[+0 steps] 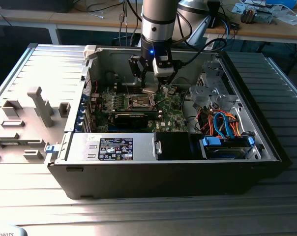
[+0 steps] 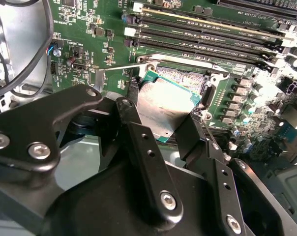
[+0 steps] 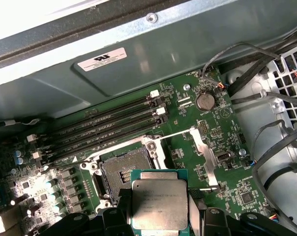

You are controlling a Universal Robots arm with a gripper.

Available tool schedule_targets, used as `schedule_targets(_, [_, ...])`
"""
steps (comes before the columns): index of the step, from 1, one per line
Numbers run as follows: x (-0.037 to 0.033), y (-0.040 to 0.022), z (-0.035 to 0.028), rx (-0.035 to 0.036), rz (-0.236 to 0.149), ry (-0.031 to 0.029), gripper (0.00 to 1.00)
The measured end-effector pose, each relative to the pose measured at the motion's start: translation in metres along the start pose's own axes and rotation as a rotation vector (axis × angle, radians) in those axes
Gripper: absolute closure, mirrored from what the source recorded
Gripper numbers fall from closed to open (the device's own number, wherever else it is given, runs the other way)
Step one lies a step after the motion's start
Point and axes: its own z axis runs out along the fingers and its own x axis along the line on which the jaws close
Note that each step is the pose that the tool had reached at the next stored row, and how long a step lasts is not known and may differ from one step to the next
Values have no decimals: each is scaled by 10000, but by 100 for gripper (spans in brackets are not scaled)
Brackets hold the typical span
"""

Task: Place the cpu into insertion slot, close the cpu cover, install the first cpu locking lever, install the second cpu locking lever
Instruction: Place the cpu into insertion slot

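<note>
My gripper [image 1: 151, 87] is inside the open computer case, shut on the cpu [image 1: 150, 90], a flat square chip with a silver face and green edge. Both wrist views show the black fingers [image 2: 134, 118] clamping the cpu [image 2: 163, 105] by two opposite sides. The cpu [image 3: 160, 201] hangs tilted just above and beside the insertion slot [image 3: 121, 171], whose dark pin field lies bare inside its silver rim. The insertion slot [image 2: 187, 78] is partly hidden behind the chip. The cpu cover [image 3: 203, 156] stands swung open at the socket's side, with a thin wire lever [image 3: 175, 133] raised near it.
Long black memory slots [image 3: 106, 129] run along one side of the socket. Cable bundles [image 3: 266, 132] and a grey drive cage [image 1: 215, 86] lie toward the exterior view's right. The power supply [image 1: 116, 147] fills the case's front left. A grey fixture board [image 1: 25, 118] lies outside the case.
</note>
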Motion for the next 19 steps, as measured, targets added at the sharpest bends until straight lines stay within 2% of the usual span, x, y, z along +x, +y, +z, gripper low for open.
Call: schedule_targets(19, [0,0,0,7,363,-18,46])
